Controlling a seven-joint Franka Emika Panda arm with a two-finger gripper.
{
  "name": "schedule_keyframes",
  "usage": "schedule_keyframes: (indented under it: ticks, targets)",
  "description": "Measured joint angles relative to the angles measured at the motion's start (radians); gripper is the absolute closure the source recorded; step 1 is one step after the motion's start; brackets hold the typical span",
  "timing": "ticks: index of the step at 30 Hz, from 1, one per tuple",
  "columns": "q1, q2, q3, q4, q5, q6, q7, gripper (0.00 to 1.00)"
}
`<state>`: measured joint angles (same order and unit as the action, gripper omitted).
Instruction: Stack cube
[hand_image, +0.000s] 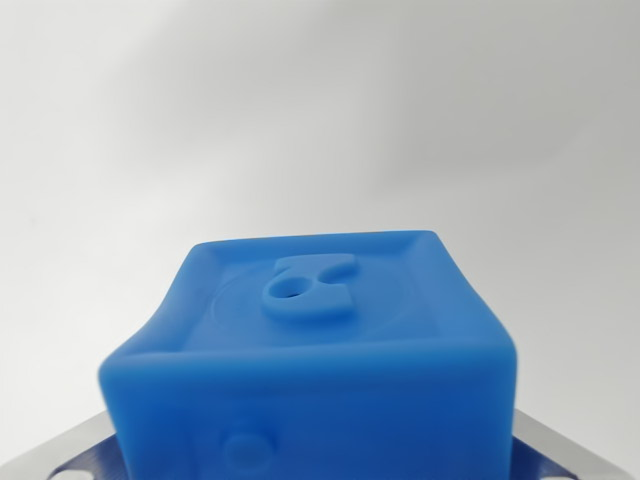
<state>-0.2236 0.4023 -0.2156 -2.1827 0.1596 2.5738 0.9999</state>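
A blue soft cube (320, 340) fills the lower half of the wrist view, very close to the camera. Its top face has a raised round emblem with a small hole, and its left side bows inward as if squeezed. My gripper (315, 455) is shut on the cube. Only the metal fingers (65, 452) show, as grey slivers pressed against the cube's lower left and lower right sides. No second cube is in view.
Behind the cube lies a plain white surface (320, 110) with soft grey shadows. Nothing else shows on it in this view.
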Motion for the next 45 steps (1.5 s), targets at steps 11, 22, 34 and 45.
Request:
schedule_keyframes:
  ticks: [11,22,34,45]
  targets:
    - [0.011,-0.075,-0.016,-0.003,-0.03,-0.069,0.02,1.0]
    - [0.032,-0.111,-0.02,-0.022,-0.046,-0.092,0.05,1.0]
    - [0.069,-0.143,-0.02,-0.059,-0.055,-0.086,0.091,1.0]
    - [0.104,-0.17,-0.02,-0.092,-0.066,-0.08,0.129,1.0]
